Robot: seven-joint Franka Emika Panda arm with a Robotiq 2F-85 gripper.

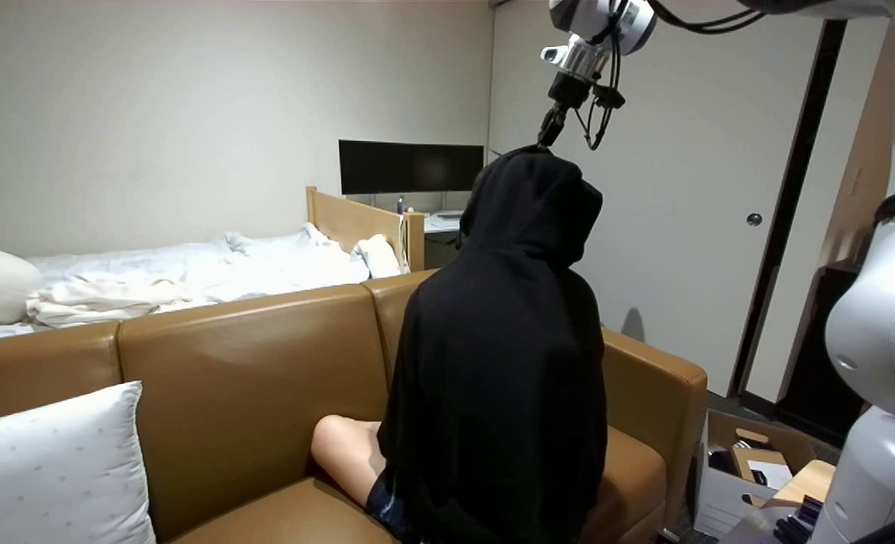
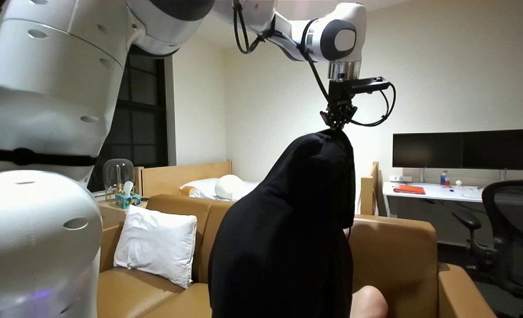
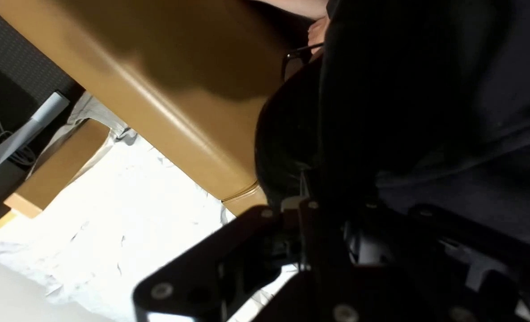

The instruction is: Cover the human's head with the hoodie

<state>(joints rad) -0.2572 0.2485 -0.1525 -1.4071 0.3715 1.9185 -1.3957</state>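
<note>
We see the person [image 1: 345,449] on the sofa [image 1: 266,355], the hoodie [image 1: 504,363] down their back and its hood [image 1: 530,196] over the head [image 3: 287,138]. The hand [image 2: 335,126] pinches the hood's top edge. In the wrist view we make out glasses [image 3: 297,53] just past the hood. In both exterior views a pillow [image 2: 157,243] is at left, a bed [image 1: 364,217] far.

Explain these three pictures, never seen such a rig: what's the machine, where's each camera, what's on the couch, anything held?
The white machine is a robot arm, ending in a black tool. Two views come from cameras standing apart from it; the wrist view looks along the tool. On the brown couch are a person in a black hoodie, hood up, and a white pillow. The tool is closed at the hood's top and appears to be pinching it.
</note>
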